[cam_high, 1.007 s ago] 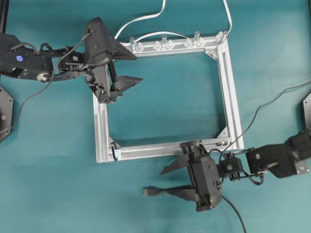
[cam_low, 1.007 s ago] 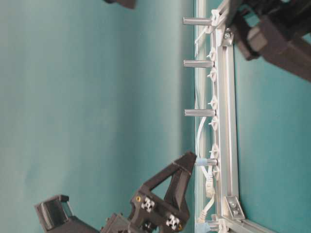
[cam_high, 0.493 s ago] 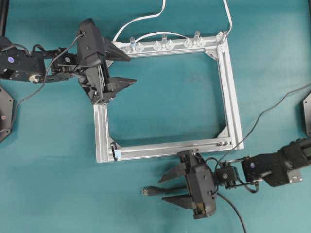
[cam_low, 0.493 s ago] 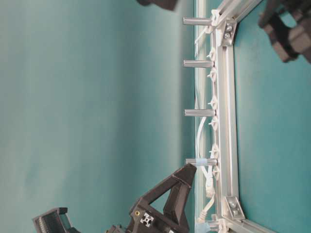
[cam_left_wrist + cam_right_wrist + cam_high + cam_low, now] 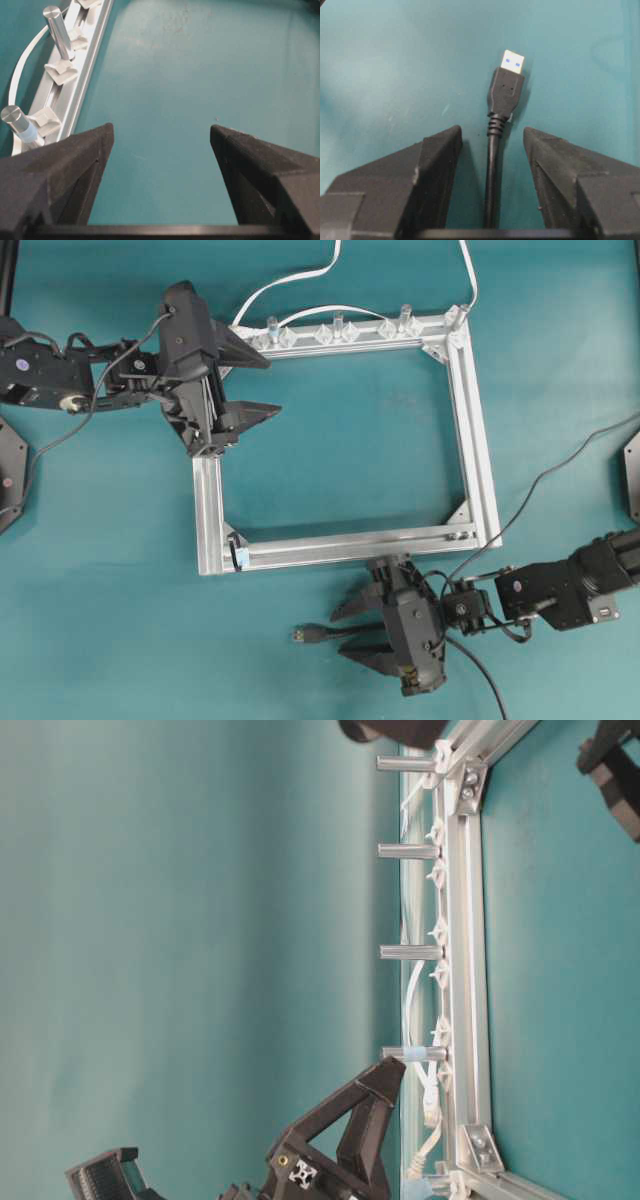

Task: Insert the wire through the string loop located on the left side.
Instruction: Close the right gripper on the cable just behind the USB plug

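Right jaws (image 5: 490, 150), open, have descended to straddle the wire (image 5: 493, 165) on the surface without gripping it; left jaws (image 5: 262, 385) hang wide open, empty. Grasp comes next, before threading the string loop (image 5: 237, 552).

No readable text, label, brand, number or sign in any view.

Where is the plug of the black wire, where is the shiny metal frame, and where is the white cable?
wire (image 5: 505, 92): right wrist view, on the black plug body.
metal frame (image 5: 207, 510): overhead view, on its left bar.
white cable (image 5: 290, 278): overhead view, on the curve above the frame.
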Controlling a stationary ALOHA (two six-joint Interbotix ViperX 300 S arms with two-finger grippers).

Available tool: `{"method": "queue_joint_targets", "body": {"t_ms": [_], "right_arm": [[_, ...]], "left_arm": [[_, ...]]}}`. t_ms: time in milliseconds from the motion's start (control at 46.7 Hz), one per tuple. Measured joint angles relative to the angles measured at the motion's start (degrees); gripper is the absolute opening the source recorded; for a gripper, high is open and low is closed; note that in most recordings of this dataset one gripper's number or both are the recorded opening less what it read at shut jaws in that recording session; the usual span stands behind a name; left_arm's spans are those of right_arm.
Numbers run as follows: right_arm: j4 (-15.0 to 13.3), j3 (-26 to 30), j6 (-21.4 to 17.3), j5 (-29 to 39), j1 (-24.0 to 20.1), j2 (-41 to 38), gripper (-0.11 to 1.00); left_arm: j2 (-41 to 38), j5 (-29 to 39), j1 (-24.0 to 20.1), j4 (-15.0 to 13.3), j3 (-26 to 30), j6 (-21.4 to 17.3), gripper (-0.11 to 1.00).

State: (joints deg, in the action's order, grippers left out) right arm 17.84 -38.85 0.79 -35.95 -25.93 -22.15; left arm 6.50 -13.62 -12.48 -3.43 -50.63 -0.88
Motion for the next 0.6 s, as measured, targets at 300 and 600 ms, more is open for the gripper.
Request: {"method": "queue_joint_targets", "body": {"t_ms": [300, 600], "right_arm": [[-0.1, 0.0, 0.0, 0.3, -0.2, 0.0, 0.40], [-0.1, 0.6, -0.9, 5.9, -0.4, 0.1, 0.07]], "left_arm": [[0.1, 0.0, 0.0, 0.0, 0.0, 0.0, 0.85], [0.1, -0.1, 0.1, 0.0, -0.1, 0.0, 0.85]]}}
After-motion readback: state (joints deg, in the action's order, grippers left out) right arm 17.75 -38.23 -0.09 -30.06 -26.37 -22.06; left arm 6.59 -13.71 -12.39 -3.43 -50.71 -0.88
